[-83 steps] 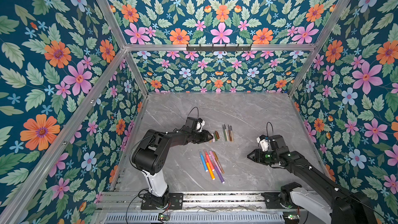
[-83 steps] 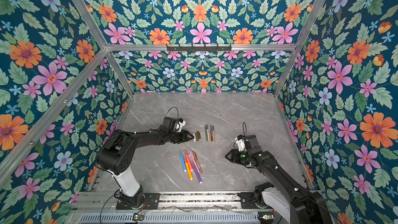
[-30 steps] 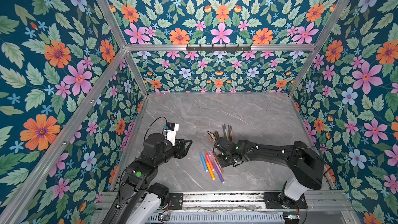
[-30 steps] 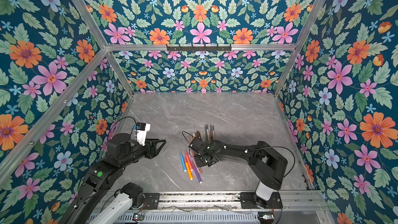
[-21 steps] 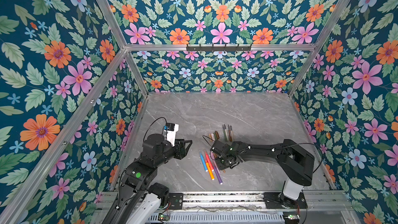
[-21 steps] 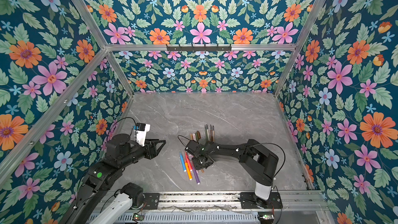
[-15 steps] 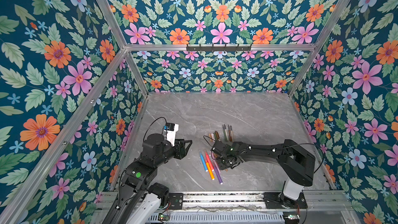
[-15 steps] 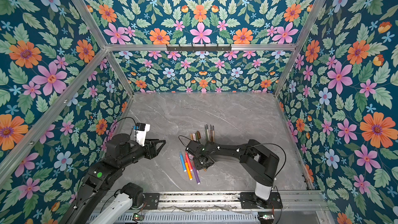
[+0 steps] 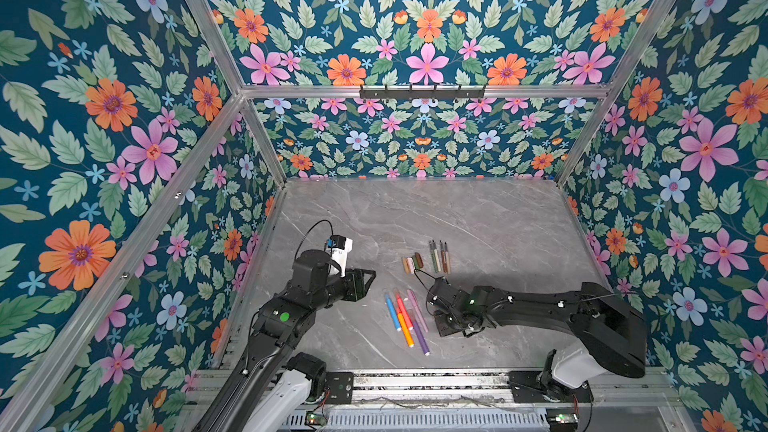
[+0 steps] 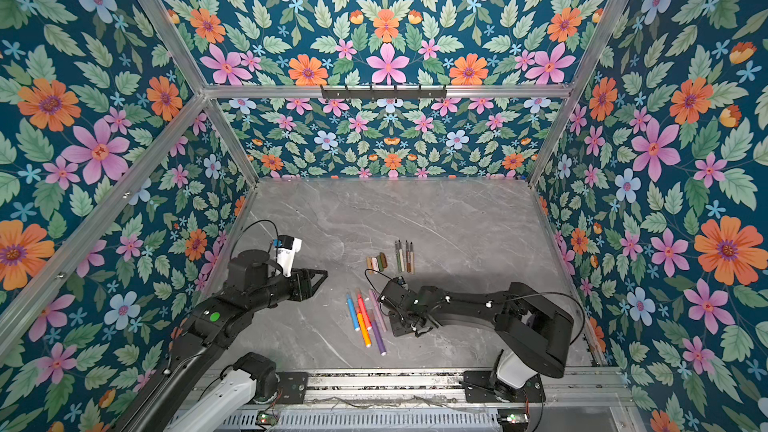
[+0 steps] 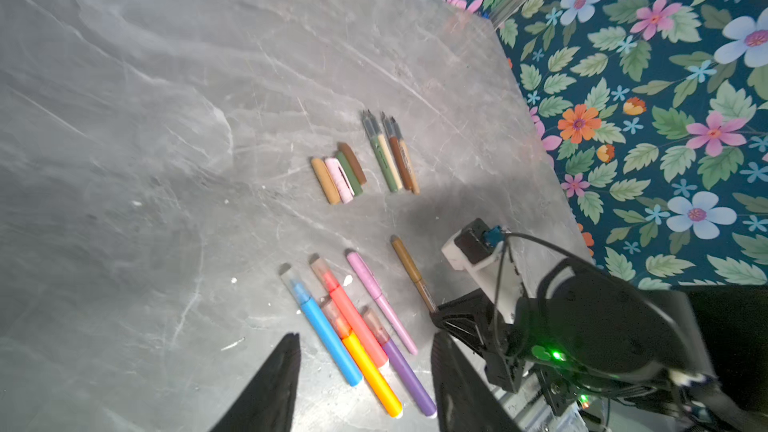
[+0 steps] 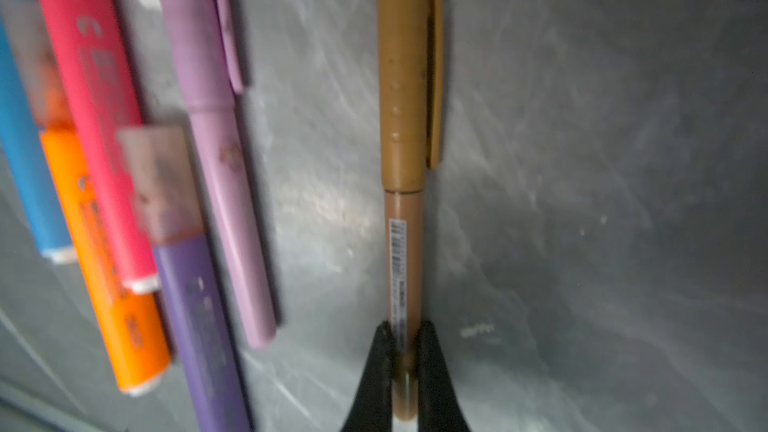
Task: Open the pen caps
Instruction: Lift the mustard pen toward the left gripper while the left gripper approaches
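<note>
Arms: right end effector point(image 12: 405, 336) low over counter point(image 12: 582, 160), clamped on tan pen point(image 12: 402, 251), cap point(image 12: 402, 77) on; left end effector point(image 11: 365, 340) apart, hovering.

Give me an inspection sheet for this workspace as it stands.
Surface: grey marble tabletop, a few white specks.
Job's things: four loose caps in a row (tan, pink, olive, brown) beside four uncapped pens; five capped pens lying together (blue, red, orange, purple, pink); tan pen with its cap on.
Clutter: nothing seen.
Grippers: right gripper shut on the tan pen's barrel end; left gripper open, holding nothing.
Cables: a black cable loops off each wrist camera.
Surroundings: floral walls, aluminium frame, hook rail on the back wall.
</note>
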Available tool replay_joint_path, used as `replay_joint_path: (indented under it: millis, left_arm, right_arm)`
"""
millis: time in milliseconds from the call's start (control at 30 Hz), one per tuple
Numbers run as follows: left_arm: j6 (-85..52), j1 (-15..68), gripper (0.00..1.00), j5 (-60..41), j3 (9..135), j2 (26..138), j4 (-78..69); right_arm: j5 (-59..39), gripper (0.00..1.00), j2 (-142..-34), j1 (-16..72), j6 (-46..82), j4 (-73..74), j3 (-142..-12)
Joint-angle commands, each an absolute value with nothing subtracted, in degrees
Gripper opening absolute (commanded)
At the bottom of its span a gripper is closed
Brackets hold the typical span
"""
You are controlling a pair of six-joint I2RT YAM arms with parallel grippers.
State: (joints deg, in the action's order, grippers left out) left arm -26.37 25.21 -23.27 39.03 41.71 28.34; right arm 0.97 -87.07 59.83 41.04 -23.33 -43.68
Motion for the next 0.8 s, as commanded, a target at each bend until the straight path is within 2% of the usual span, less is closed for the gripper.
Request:
replay_joint_path:
  millis: [0,133,267,500,700,767]
  left_arm:
    - [-37.2,26.9,0.54,-31.7,32.6,44.6,13.5]
    - [-47.1,36.9,0.56,-27.2,25.2,50.5,-6.0]
    - [-49.6,46.4,0.56,-24.1,27.7,63.1,-15.3]
    - [-48.6,56.5,0.55,-19.7,37.8,78.4,-17.2]
    - [-48.9,59.0,0.54,-18.5,40.2,82.3,-17.7]
    - [-48.9,59.1,0.49,-18.2,40.1,82.2,-17.7]
  right_arm:
    - [-2.4,0.05,-81.0,59.9,42.6,-17.7,-39.0]
    - [-7.7,0.05,-70.5,59.9,44.0,-10.4,-31.9]
    - [-8.8,0.05,-61.1,59.9,46.2,-10.3,-28.0]
    - [-5.9,0.05,-49.1,59.8,47.4,-17.9,-26.7]
    - [-5.1,0.05,-45.1,59.8,48.0,-20.2,-25.9]
    - [-5.1,0.05,-44.9,59.8,48.0,-20.4,-26.0]
